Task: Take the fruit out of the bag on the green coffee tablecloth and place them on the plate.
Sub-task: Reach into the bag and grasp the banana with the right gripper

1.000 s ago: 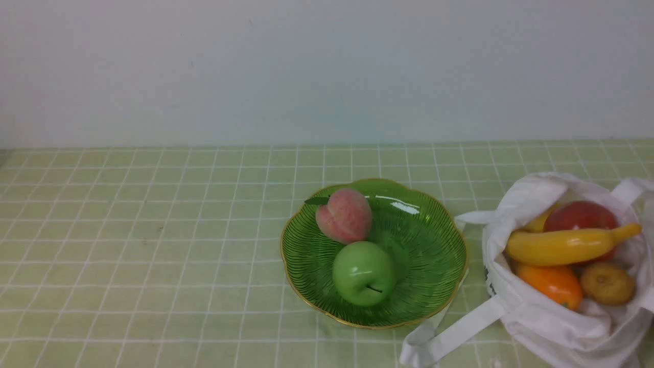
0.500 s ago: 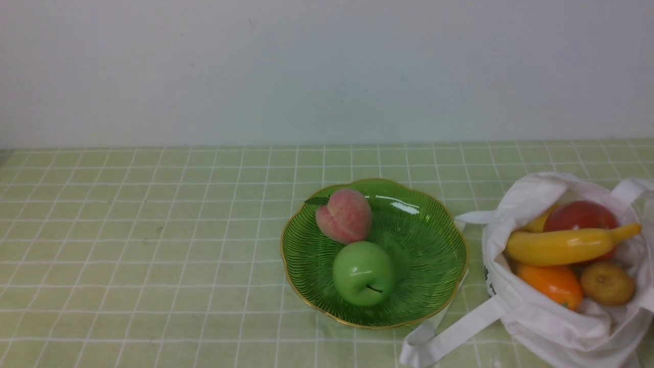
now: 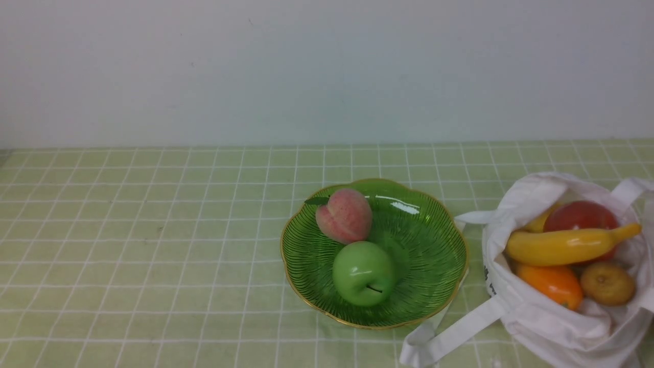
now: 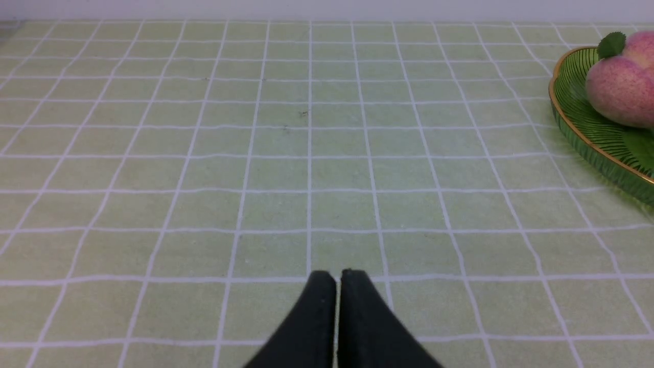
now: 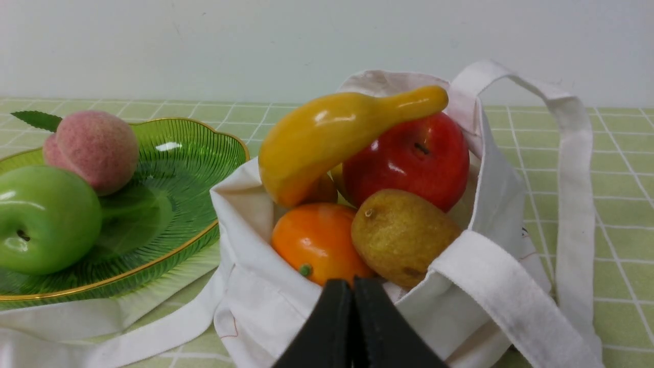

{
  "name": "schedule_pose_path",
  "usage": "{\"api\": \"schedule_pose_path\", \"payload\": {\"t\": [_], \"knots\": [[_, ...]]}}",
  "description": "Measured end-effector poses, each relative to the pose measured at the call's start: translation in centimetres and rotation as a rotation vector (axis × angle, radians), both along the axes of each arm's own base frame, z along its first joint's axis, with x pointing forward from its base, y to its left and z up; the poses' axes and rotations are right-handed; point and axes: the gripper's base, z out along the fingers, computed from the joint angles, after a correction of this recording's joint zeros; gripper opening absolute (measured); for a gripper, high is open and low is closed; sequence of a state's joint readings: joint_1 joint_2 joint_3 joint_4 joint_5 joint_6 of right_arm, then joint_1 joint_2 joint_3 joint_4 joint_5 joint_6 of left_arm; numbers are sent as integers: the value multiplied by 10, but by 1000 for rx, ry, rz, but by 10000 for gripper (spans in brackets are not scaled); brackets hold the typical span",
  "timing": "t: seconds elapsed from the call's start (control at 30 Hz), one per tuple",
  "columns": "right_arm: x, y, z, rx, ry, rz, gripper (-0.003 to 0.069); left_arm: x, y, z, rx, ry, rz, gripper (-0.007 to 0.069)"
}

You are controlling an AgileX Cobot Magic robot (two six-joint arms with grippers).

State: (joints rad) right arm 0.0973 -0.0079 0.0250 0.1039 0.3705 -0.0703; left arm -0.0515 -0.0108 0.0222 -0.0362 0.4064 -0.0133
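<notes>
**Transfer partly complete**

The plate [image 3: 439, 266] holds a peach [image 3: 344, 215] and a green apple [image 3: 363, 273]. The bag [image 3: 541, 317], beside it on the tablecloth [image 3: 153, 230], contains the yellow squash, red apple [image 3: 580, 214], orange fruit [image 3: 549, 283] and brown fruit [image 3: 607, 283]. The left gripper [image 4: 337, 278] and right gripper [image 5: 352, 283] are closed tight and empty.

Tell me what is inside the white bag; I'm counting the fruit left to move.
The bag shows a yellow squash lying across a red apple, plus an orange fruit, a brownish fruit and a sliver of a yellow fruit. Anything beneath them is hidden by the fruit itself.
</notes>
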Motion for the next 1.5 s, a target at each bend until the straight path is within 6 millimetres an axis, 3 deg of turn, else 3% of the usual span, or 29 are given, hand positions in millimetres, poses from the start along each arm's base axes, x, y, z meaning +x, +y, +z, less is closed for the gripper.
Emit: {"api": "schedule_pose_path", "payload": {"t": [0.63, 0.97, 1.17, 1.27, 1.37, 1.5], "knots": [[0, 1, 0, 38, 4, -2, -15, 0, 0, 0, 0, 0, 0, -8], [-1, 11, 6, 749, 57, -10, -15, 0, 0, 0, 0, 0, 0, -8], [1, 8, 13, 920, 4, -31, -15, 0, 0, 0, 0, 0, 0, -8], [0, 11, 13, 924, 29, -9, -15, 0, 0, 0, 0, 0, 0, -8], [-4, 16, 28, 815, 29, 79, -15, 0, 0, 0, 0, 0, 0, -8], [-14, 17, 95, 584, -114, 176, -15, 0, 0, 0, 0, 0, 0, -8]]}}
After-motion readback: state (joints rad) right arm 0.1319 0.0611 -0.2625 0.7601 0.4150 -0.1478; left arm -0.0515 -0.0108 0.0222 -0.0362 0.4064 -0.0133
